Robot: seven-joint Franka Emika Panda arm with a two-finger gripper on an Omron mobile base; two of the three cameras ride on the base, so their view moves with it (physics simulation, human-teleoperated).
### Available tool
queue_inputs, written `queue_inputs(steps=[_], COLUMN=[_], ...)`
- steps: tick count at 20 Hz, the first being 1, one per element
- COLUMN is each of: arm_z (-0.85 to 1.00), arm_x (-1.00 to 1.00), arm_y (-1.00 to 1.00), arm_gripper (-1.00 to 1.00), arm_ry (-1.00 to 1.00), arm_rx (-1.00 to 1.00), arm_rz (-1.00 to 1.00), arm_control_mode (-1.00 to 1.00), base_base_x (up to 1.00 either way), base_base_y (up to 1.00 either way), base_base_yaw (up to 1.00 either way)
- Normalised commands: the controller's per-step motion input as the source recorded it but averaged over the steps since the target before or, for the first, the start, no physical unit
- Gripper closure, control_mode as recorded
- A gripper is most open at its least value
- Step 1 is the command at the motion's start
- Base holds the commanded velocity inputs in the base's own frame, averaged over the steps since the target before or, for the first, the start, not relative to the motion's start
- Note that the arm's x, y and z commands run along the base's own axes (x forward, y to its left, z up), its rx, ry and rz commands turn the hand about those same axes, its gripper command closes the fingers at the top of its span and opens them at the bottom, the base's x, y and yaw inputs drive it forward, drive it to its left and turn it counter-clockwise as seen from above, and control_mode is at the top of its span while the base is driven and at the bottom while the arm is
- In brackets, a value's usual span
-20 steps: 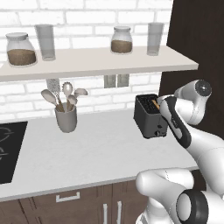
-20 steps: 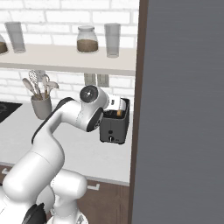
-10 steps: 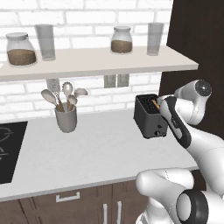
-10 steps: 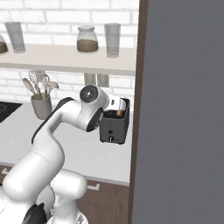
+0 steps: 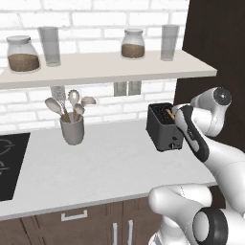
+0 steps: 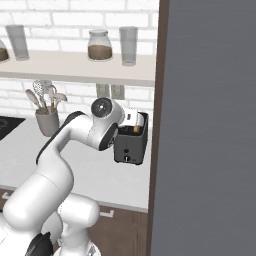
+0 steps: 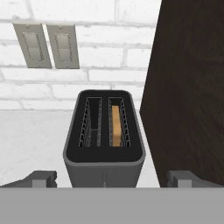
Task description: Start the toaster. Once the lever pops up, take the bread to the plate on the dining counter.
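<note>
The dark toaster [image 5: 164, 128] [image 6: 131, 146] stands on the grey-white worktop against the dark cabinet side. In the hand view I look down on the toaster [image 7: 104, 151]. The bread [image 7: 116, 126] sits low in its right slot, and the left slot is empty. A golden edge of the bread [image 5: 170, 114] [image 6: 136, 129] peeks out in both base views. Small pale controls [image 5: 173, 145] mark the narrow end face; I cannot make out the lever among them. My gripper [image 7: 111, 180] hovers open above that end, one fingertip [image 7: 41, 178] on either side. The plate and the dining counter are out of view.
A tall dark cabinet panel [image 5: 215, 57] [image 7: 192, 87] rises right beside the toaster. A grey crock of utensils [image 5: 72, 129] stands to the left, and a black cooktop [image 5: 9, 165] lies further left. A shelf [image 5: 105, 67] with jars and glasses hangs above. Wall switches [image 7: 46, 46] sit behind.
</note>
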Motion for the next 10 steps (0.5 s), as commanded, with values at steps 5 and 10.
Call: queue_inputs(steps=[5, 10], arm_z=[0.0, 0.0], arm_x=[0.0, 0.0], arm_y=[0.0, 0.0], arm_gripper=[-1.0, -1.0], arm_ry=[0.0, 0.0], arm_rx=[0.0, 0.0], arm_rz=[0.0, 0.0], arm_control_mode=[-1.0, -1.0], base_base_x=[0.0, 0.0], base_base_y=[0.0, 0.0], base_base_yaw=[0.0, 0.0])
